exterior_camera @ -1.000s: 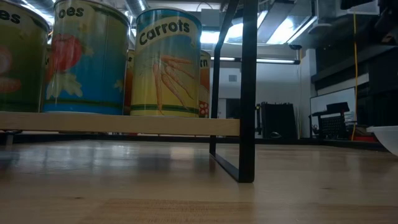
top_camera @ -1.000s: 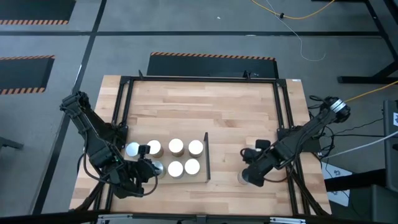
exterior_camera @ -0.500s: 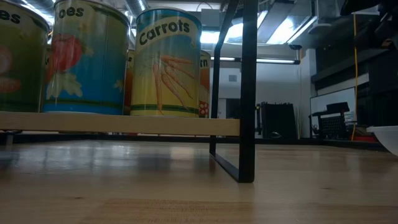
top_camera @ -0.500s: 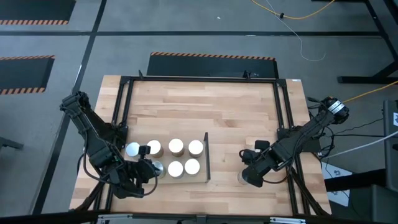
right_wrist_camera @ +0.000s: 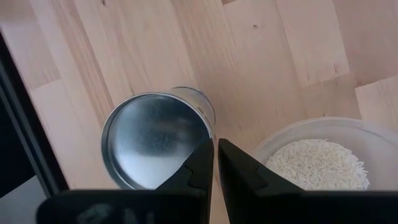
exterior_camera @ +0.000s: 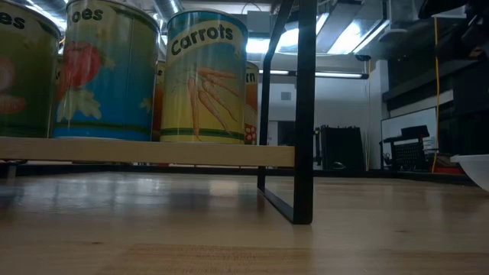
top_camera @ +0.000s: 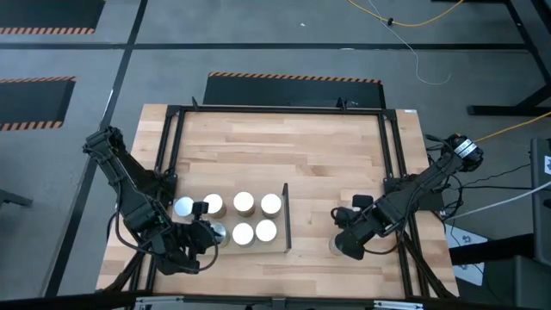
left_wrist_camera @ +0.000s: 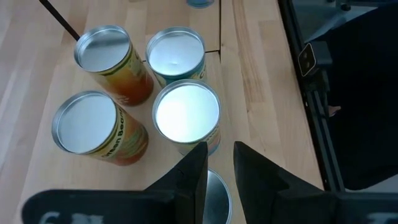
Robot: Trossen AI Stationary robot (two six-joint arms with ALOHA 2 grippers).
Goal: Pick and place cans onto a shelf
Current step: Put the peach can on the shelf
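Seven cans (top_camera: 244, 203) sit on the shelf (top_camera: 274, 250) at the lower left of the overhead shot. The left gripper (top_camera: 209, 234) hovers over the can (left_wrist_camera: 217, 196) at that cluster's lower-left corner, fingers (left_wrist_camera: 193, 171) a little apart with its silver top showing between them; can't tell if they're pinching it. Another can (right_wrist_camera: 157, 137) stands off the shelf at lower right, just beside a dish of rice (right_wrist_camera: 323, 155). The right gripper (top_camera: 342, 243) hangs over both, fingers pressed together. The shelf's black frame (top_camera: 287, 215) stands between the two groups.
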